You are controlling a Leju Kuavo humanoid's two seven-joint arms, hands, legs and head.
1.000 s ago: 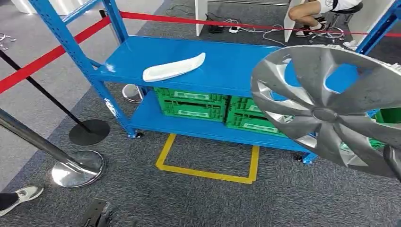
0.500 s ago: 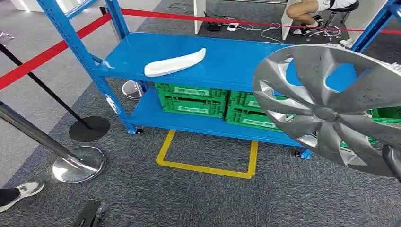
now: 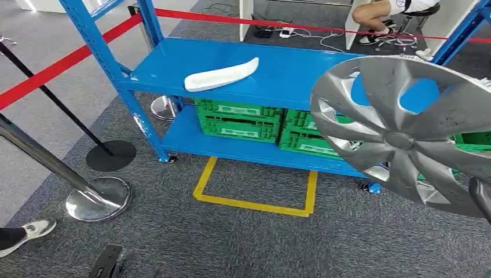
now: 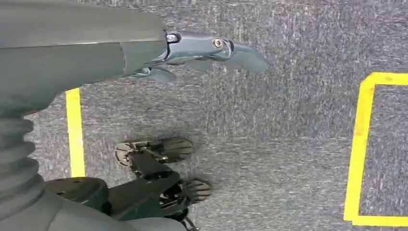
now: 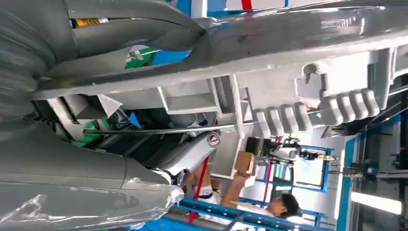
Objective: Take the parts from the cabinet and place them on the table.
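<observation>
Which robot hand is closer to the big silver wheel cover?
Right. The right hand grips the wheel cover itself. The left hand hangs low over the carpet, away from it.

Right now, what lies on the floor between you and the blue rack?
In the head view, grey carpet with a yellow tape rectangle just before the blue rack. The right hand holds the hubcap.

place: workshop demo area | cues: blue steel rack (image 3: 272, 72), green crates (image 3: 240, 120), red barrier tape (image 3: 63, 66), floor marking (image 3: 255, 204)
</observation>
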